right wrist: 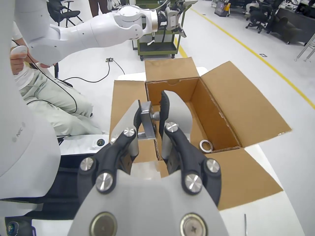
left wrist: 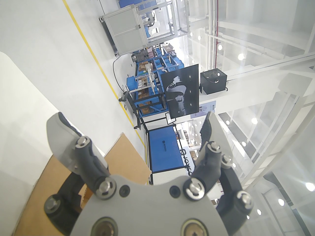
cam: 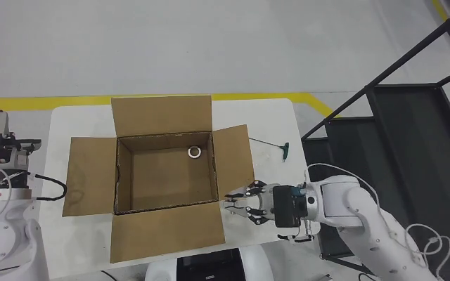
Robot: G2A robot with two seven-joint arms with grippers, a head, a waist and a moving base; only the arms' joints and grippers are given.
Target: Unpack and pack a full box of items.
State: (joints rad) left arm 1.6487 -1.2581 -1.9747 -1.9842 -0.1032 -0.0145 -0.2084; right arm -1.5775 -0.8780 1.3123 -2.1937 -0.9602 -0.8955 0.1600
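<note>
Over the box's [cam: 233,158] right flap, toward the counter's [cam: 267,112] front edge: gripping a metal bracket [right wrist: 147,120] in right end effector [right wrist: 150,106], probably packing. Carry inboard and lower; leave released left end effector [left wrist: 134,119] parked.

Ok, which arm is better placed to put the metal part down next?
Right, probably: the right gripper is shut on the metal part beside the box; the left gripper is open, across the box.

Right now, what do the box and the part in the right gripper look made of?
Box: corrugated cardboard, matte brown; fluted cut edges show. Part in the right gripper: probably metal, dull grey bracket with a shiny stud.
</note>
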